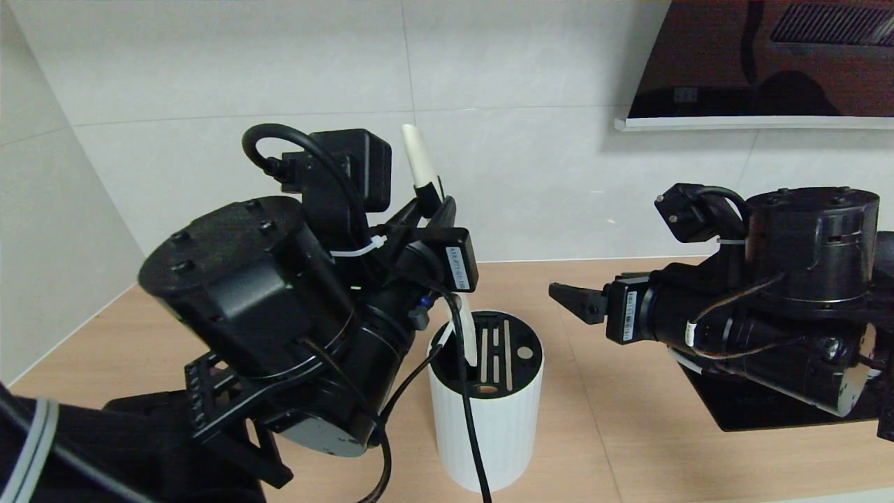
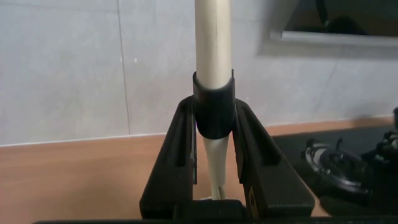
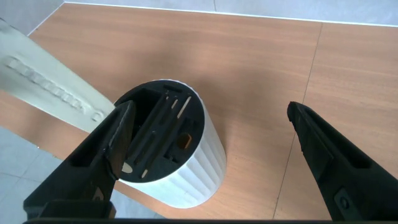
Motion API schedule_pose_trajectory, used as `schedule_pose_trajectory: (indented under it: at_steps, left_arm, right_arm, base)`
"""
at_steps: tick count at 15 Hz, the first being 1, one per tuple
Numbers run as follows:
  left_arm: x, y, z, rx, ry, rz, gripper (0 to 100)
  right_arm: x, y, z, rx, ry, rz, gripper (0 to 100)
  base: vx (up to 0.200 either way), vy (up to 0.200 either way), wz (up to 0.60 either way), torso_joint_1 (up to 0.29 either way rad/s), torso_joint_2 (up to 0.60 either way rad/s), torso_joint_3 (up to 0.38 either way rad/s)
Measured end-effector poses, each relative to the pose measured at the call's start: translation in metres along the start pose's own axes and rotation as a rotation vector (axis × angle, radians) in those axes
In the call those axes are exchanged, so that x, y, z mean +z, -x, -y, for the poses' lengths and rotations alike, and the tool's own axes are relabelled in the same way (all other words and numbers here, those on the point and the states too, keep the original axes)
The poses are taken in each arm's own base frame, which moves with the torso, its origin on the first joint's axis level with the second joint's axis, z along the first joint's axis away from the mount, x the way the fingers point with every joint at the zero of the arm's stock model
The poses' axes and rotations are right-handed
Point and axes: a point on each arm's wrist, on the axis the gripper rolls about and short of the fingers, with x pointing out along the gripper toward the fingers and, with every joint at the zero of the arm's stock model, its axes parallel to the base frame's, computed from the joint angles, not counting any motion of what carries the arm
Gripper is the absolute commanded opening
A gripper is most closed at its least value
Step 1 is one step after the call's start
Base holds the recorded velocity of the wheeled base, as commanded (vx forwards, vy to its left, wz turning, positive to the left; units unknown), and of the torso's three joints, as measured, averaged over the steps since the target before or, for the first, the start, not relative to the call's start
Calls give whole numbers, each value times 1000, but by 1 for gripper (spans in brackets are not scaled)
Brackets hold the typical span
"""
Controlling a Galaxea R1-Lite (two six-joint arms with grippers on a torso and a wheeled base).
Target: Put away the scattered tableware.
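Cream-handled utensil with a black collar (image 1: 421,157) (image 2: 213,43) stands nearly upright, clamped at the collar between the fingers (image 2: 180,155) of the left gripper (image 1: 434,209) (image 2: 214,146). Its pale lower end reaches down into the black slotted top of the white ribbed cylindrical holder (image 1: 489,426) (image 3: 199,168), which stands on the light wooden bench (image 1: 628,419). The right gripper (image 1: 576,300) (image 3: 211,121) hangs just beside the holder on its right, above the bench, its fingers spread wide apart and holding nothing. A black cooktop (image 1: 740,419) lies under the right arm.
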Motion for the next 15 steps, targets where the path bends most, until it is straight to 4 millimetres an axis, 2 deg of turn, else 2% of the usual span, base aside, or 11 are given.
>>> schedule_pose_trajectory:
  at_steps: [15]
  left_arm:
    - [-29,-3,5,-6,-46,-41,0]
  right_arm:
    - [-1,0,0,0,1,-4,100]
  base:
    - [0,0,0,0,0,0]
